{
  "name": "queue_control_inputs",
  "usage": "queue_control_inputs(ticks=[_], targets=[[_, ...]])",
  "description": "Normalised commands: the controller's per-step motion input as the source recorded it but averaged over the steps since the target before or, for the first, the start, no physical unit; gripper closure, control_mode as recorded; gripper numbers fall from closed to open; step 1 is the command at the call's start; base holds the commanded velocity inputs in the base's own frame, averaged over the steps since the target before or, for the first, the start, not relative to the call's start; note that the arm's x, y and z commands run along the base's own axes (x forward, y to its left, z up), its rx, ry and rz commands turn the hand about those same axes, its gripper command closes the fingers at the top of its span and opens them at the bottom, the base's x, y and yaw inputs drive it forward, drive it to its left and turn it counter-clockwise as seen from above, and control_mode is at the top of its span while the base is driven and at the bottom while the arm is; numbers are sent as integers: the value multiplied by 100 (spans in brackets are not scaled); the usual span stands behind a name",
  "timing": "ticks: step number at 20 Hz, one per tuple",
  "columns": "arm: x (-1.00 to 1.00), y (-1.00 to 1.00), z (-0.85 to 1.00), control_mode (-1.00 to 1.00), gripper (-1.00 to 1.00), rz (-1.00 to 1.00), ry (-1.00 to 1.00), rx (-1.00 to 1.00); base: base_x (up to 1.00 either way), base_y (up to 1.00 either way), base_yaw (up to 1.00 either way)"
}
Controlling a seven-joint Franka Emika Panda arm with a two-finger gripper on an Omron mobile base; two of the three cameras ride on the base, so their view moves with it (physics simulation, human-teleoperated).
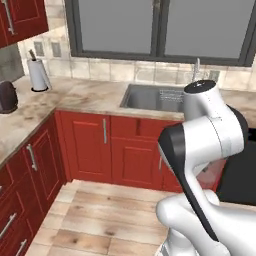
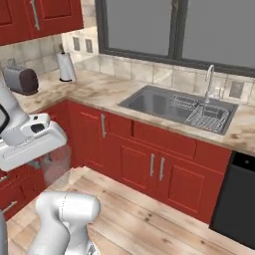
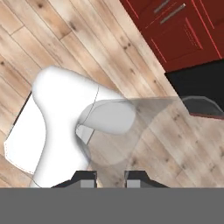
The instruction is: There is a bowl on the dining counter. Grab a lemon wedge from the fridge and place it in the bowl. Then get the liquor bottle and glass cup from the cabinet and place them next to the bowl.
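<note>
**A:** What does the gripper (image 3: 111,179) have?

**B:** In the hand view its two dark fingertips (image 3: 87,178) stand close together, pinching the foot of the glass cup (image 3: 144,127). The cup is clear and stretches away from the fingers, widening toward its rim.

**A:** And around the hand, from the left?

**B:** Pale wooden floor (image 3: 65,39) lies beyond the fingertips on the left and shows through the glass. Further right, past the cup's rim, come red cupboard doors (image 3: 183,30) with silver bar handles, then a black panel (image 3: 197,83) just beside the rim.

**A:** How does it look from the right base camera?

**B:** The cup (image 2: 56,167) hangs under the white hand, above the floor and in front of the red doors. Beyond the hand on the counter sits a toaster (image 2: 21,79), then a paper towel roll (image 2: 64,67). Well off to the hand's far side is the steel sink (image 2: 164,104) with its faucet (image 2: 209,79).
</note>
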Motion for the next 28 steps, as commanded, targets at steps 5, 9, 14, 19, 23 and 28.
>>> queue_control_inputs(ticks=[5, 9, 14, 19, 23, 28], targets=[[0, 0, 0, 100, 100, 0, 0, 0, 56, -68, -54], [0, 0, 0, 100, 100, 0, 0, 0, 73, -56, -50], [0, 0, 0, 100, 100, 0, 0, 0, 82, -58, -45], [0, 0, 0, 100, 100, 0, 0, 0, 61, -74, -51], [0, 0, 0, 100, 100, 0, 0, 0, 35, -74, -61], [0, 0, 0, 100, 100, 0, 0, 0, 30, -81, -61]])
